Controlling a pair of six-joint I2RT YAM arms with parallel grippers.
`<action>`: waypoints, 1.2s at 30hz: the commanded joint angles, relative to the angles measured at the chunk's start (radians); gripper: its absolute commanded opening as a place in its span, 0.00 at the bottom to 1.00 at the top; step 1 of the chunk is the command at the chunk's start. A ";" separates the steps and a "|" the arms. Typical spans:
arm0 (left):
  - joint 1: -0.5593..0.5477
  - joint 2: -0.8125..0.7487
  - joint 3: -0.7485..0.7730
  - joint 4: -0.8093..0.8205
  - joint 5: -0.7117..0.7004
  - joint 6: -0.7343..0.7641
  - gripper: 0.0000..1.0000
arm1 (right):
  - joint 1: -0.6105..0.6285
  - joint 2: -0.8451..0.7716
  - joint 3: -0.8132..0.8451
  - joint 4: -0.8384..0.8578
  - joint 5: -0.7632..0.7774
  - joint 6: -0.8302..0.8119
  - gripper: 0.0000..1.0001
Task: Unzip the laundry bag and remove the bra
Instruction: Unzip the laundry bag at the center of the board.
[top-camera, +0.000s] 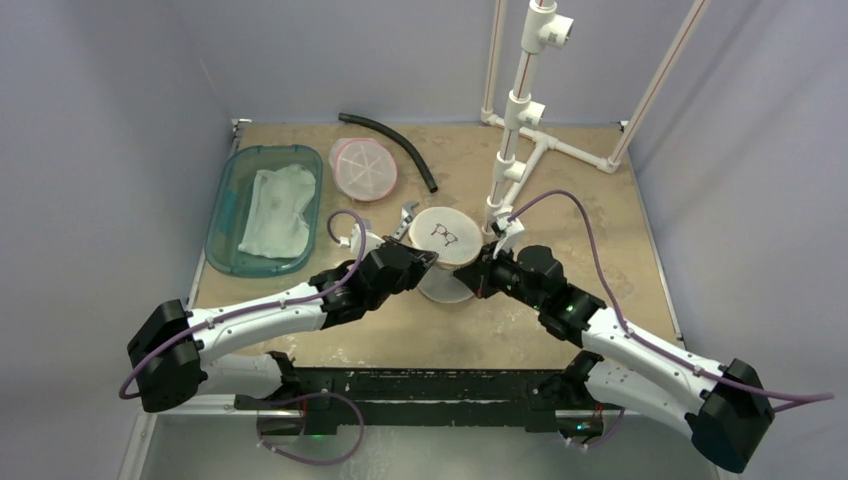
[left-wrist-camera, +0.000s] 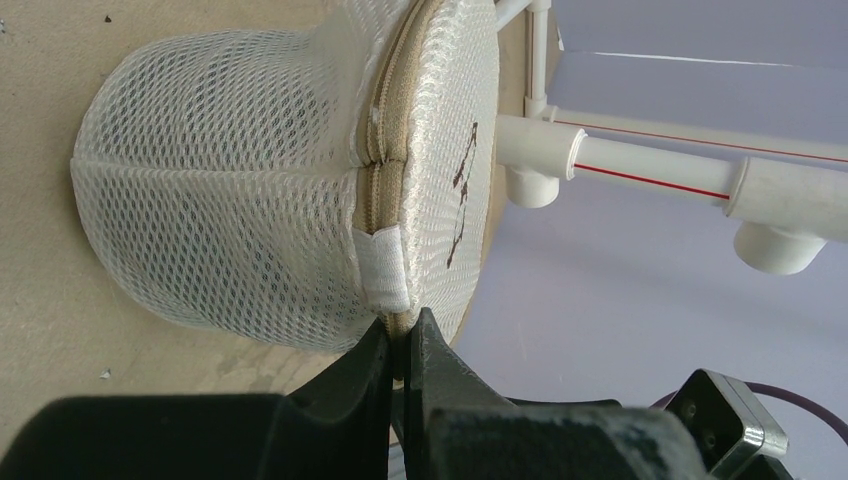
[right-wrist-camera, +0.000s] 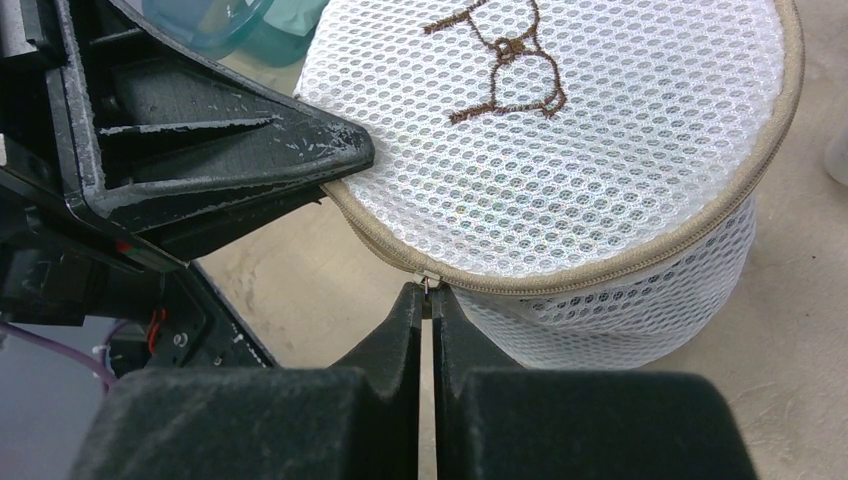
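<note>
Because the laundry bag (top-camera: 445, 240) is a soft, light mesh drum that would probably buckle or slide under a pull, it looks best taken at its firmer tan zipper (right-wrist-camera: 560, 275) band. That band runs round the rim of the embroidered lid and appears fully closed, and the bra cannot be made out through the mesh. At that rim the right jaws are pressed together on the small metal zipper pull (right-wrist-camera: 428, 281), the natural place to draw from. Close beside the right jaws, the left jaws are pinched together on the seam just below a white fabric tab (left-wrist-camera: 383, 268), bracing the bag. It sits on the worktop (top-camera: 600, 230) between both arms. Just behind the bag stands a white pipe frame (top-camera: 515, 130). Behind and to its left lie a pink round lid (top-camera: 363, 168) and a black hose (top-camera: 398, 137), and farther left is a teal tray (top-camera: 218, 225) holding a white cloth (top-camera: 278, 210).
</note>
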 joint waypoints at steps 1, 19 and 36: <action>0.005 -0.032 0.009 0.005 -0.014 0.011 0.00 | 0.003 -0.006 0.040 0.021 0.029 -0.008 0.00; 0.066 -0.140 -0.087 0.113 0.180 0.283 0.00 | 0.003 -0.122 0.011 -0.085 0.194 -0.026 0.00; 0.195 -0.216 -0.048 0.173 0.600 0.612 0.00 | 0.003 -0.186 -0.033 -0.105 0.258 0.019 0.00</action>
